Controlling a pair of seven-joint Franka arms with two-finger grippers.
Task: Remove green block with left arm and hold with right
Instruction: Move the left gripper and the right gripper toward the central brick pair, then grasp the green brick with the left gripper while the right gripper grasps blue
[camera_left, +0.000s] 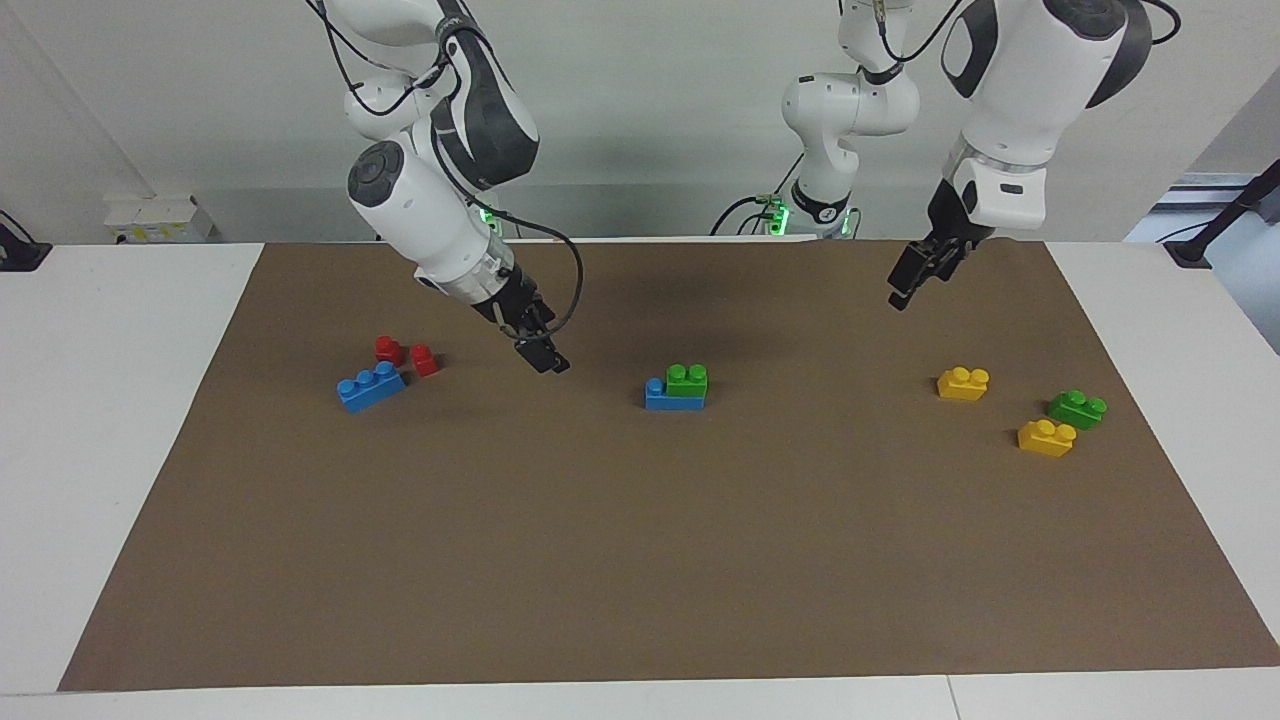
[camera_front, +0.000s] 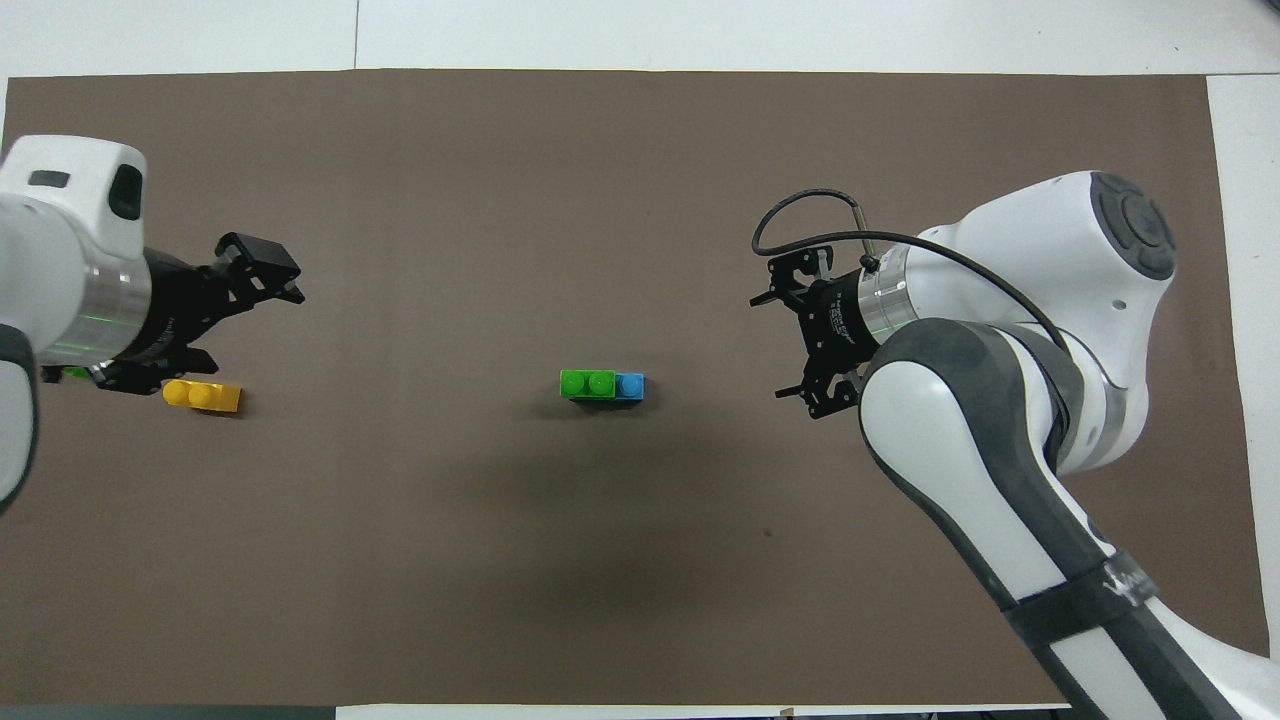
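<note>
item: green block (camera_left: 687, 380), seated on a blue brick (camera_left: 672, 398) mid-mat on your surface (camera_left: 130, 400). item: your right hand (camera_left: 543, 356), spread wide and empty, over bare mat between the red bricks (camera_left: 405, 355) and that stack. item: your left hand (camera_left: 915, 272), wide and empty, over the mat near the yellow bricks (camera_left: 963, 383).
</note>
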